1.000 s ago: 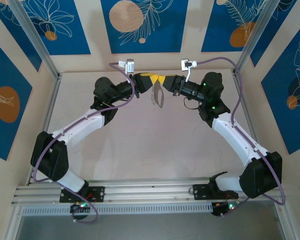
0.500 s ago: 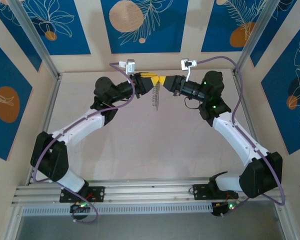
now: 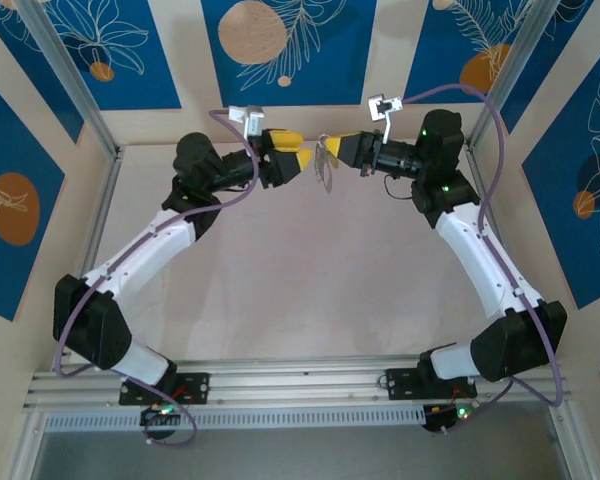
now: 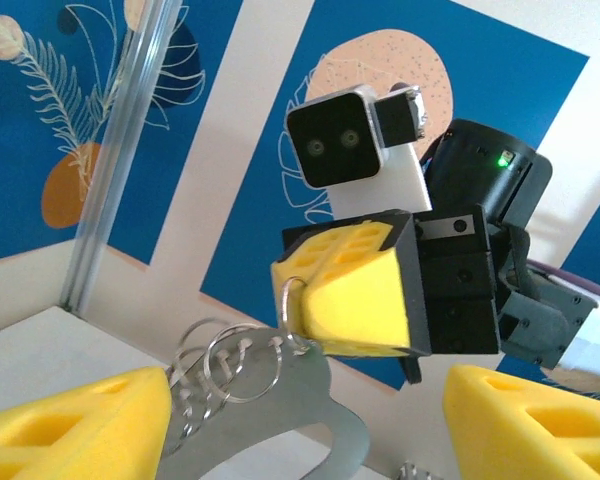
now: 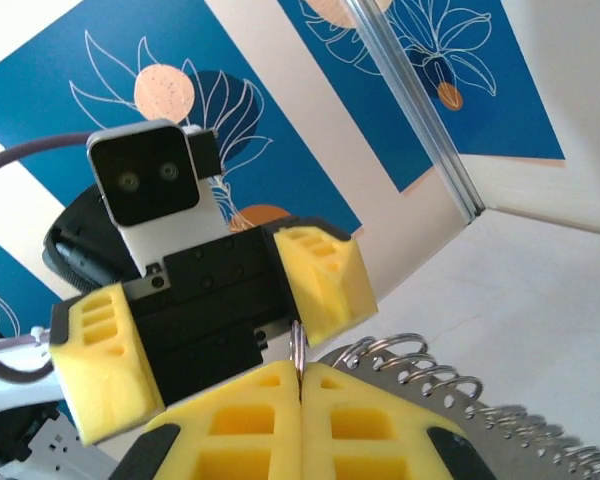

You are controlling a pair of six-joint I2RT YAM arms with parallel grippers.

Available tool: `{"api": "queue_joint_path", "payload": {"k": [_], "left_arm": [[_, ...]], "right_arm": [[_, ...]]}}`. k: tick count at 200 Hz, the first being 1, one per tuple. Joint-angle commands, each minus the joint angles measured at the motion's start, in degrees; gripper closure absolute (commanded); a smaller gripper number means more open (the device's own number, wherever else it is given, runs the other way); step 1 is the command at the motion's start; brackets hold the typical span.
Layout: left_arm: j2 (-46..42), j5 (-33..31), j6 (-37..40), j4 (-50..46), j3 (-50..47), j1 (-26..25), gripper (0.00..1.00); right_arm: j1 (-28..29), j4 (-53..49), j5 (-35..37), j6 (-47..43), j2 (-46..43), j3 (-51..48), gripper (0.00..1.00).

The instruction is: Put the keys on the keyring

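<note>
The keyring (image 3: 323, 168) is a flat grey loop with several small wire rings threaded along one edge. It hangs in the air near the back wall. My right gripper (image 3: 331, 148) is shut on one of its small rings (image 5: 298, 348), and the grey plate (image 5: 460, 405) shows just beyond the closed fingers. My left gripper (image 3: 298, 154) faces it from the left, open, a little apart from the keyring. In the left wrist view the keyring (image 4: 280, 420) hangs between my left gripper's (image 4: 308, 400) spread fingers (image 4: 80, 420), touching neither. The keys are out of view.
The pale table (image 3: 300, 280) lies below both arms. Metal frame posts (image 3: 95, 110) and blue patterned walls (image 3: 285, 50) close in the back and sides. The two wrist cameras sit close together above the grippers.
My left gripper has opened, let go of the keyring and drawn back to the left. My right gripper has stayed shut on it. Both arms have risen toward the back wall, carrying the keyring higher.
</note>
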Motion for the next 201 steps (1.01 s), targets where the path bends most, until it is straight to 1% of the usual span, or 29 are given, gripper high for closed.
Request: {"api": "queue_joint_path", "payload": {"k": [1,37,58,79,116,144,201], "left_arm": [[-0.5,5.3,5.4,-7.1,4.7,1.6,0.27],[1.2,11.4,12.4,-18.1,10.8,3.0,0.26],[2.5,14.4,15.5,-23.5,13.7,3.4,0.29],[3.6,16.6,17.0,-26.1,15.4,3.6,0.34],[5.0,18.6,16.6,-26.5,16.3,3.7,0.41],[5.9,20.4,13.3,-22.9,16.1,3.7,0.48],[6.6,21.5,10.3,-19.1,15.7,3.5,0.52]], "right_arm": [[-0.2,-10.4,-5.3,-8.8,1.8,5.2,1.0],[-0.1,-21.7,-8.7,-17.7,4.9,11.5,1.0],[-0.1,-26.4,-10.8,-21.4,6.2,14.0,1.0],[0.2,-30.0,-12.1,-24.1,6.7,15.7,1.0],[0.6,-32.5,-12.8,-26.0,6.7,16.5,1.0],[1.1,-33.2,-12.7,-26.6,6.9,16.8,1.0],[1.8,-33.6,-12.0,-27.1,7.0,17.0,1.0]]}}
